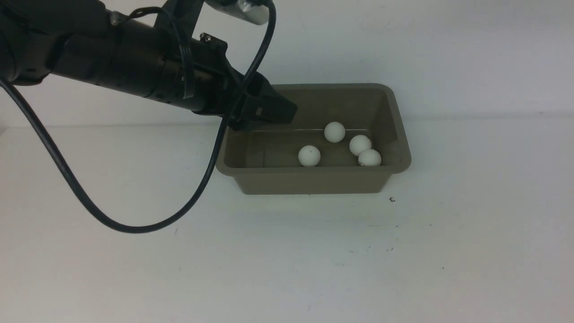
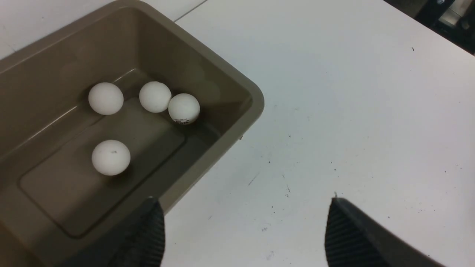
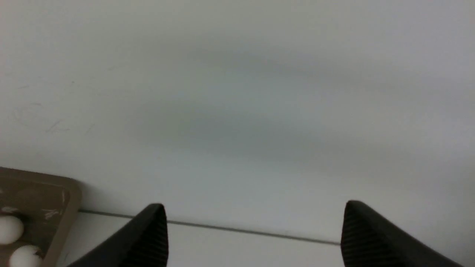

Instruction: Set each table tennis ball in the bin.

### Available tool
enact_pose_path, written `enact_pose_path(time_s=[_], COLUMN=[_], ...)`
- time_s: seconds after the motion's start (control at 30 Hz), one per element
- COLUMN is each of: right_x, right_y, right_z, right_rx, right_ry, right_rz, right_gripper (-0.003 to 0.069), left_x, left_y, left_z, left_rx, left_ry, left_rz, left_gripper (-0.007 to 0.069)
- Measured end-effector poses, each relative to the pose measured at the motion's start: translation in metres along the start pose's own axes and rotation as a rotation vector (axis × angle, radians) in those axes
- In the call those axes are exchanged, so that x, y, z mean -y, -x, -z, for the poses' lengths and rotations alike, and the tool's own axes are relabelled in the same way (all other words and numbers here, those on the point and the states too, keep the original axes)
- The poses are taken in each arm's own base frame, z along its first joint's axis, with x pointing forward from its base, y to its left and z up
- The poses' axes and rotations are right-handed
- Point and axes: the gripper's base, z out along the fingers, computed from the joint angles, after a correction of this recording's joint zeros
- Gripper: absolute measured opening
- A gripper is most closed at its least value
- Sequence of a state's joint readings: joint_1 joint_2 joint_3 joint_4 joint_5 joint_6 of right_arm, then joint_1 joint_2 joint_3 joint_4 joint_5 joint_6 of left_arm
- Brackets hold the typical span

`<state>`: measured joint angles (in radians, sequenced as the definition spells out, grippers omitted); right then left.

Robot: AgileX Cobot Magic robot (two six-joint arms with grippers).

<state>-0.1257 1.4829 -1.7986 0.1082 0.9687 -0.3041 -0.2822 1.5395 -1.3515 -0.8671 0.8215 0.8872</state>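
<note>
My left arm [image 1: 130, 63] is a matte black tube built of stacked round sections. It has a small screw [image 1: 204, 37] on a bracket near the wrist and a silver-grey housing [image 1: 245, 11] above. A thick black cable [image 1: 67, 175] trails from it in a long loop, and thinner wires [image 1: 184, 58] cross the barrel. My left claw [image 2: 244, 202] and right claw [image 3: 254, 204] have black fingers [image 2: 150, 237] with finely ribbed inner faces, tapering to blunt tips.

The bin [image 1: 314, 179] is sitting on the desk [image 1: 287, 260], slightly right of centre. Four balls [image 1: 334, 132] are lying in it: two touching by its right wall, one behind them, one further left. The left tool [image 1: 271, 110] is hanging over the bin's left end.
</note>
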Motion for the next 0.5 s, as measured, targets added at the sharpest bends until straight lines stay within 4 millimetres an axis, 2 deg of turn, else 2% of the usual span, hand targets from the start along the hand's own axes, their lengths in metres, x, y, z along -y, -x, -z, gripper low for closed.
enact_pose_path(time_s=[0.23, 0.5], right_x=[-0.009, -0.011], right_y=[-0.024, -0.035], right_z=[0.004, -0.002], right_rx=[-0.273, -0.329], right_ry=[0.095, 0.090], right_rz=[-0.075, -0.103], right_gripper=[0.0568, 0.0568], left_x=[0.000, 0.000], left_y=[0.000, 0.001], left_z=[0.000, -0.001], left_rx=[0.000, 0.010], left_ry=[0.000, -0.011], left_rz=[0.000, 0.014], left_gripper=[0.0520, 0.0520])
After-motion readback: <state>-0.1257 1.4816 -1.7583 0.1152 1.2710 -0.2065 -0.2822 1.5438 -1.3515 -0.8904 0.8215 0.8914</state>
